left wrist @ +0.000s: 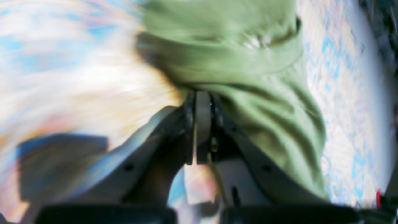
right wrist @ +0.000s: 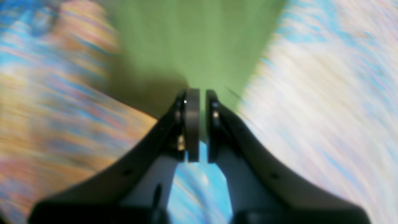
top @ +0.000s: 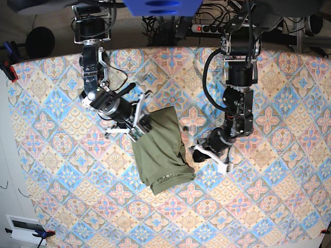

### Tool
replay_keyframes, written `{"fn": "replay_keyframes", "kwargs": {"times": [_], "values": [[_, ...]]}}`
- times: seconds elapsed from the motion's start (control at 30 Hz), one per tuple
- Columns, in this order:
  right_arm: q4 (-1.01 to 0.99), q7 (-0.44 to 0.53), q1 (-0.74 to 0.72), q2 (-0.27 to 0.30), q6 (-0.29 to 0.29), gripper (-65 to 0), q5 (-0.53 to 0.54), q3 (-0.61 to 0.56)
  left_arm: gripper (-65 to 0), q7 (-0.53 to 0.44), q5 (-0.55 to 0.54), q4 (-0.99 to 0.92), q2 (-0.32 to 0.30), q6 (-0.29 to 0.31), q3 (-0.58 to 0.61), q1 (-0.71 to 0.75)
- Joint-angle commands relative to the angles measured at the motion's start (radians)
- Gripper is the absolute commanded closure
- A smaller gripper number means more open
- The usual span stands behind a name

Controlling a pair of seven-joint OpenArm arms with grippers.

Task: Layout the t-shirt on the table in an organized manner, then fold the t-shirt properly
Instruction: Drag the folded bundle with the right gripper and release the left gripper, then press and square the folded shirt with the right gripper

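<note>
The olive-green t-shirt point(top: 160, 152) lies bunched in a loose, folded-over heap at the middle of the table point(top: 258, 196), its collar end toward the front. My right gripper point(top: 143, 126) is shut, empty, above the shirt's far left corner. In the right wrist view, green cloth point(right wrist: 186, 40) lies beneath that gripper point(right wrist: 202, 93). My left gripper point(top: 192, 151) is at the shirt's right edge. In the left wrist view this gripper point(left wrist: 202, 95) is shut, empty, beside the fabric point(left wrist: 248, 77), and the collar band with its white label shows above.
Both arm bases stand at the table's far edge, with cables and a power strip point(top: 212, 26) behind them. A clamp point(top: 8, 67) grips the left edge. The patterned cloth point(left wrist: 342, 77) is motion-blurred in both wrist views.
</note>
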State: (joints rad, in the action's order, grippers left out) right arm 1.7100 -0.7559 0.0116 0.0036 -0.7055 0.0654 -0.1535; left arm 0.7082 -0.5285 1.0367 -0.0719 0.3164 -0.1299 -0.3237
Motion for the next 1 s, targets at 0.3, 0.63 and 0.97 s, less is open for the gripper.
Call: {"fn": "replay_keyframes", "kwargs": {"times": [0.3,0.63,0.97], "values": [[-0.330,0.039,-0.276,-0.153,0.007,-3.4,0.003,-0.065,0.0,0.101,-0.209,0.405,-0.168,0.010,-0.236,0.334],[-0.769,0.256,-0.500,-0.158,0.007,-3.4,0.009,-0.064,0.0,0.093,-0.410,0.523,-0.245,0.014,-0.290,0.587],[-0.980,0.408,-0.529,-0.158,0.007,-3.4,0.007,-0.064,0.0,0.098,-0.413,0.523,-0.242,0.014,-0.293,0.584]]}}
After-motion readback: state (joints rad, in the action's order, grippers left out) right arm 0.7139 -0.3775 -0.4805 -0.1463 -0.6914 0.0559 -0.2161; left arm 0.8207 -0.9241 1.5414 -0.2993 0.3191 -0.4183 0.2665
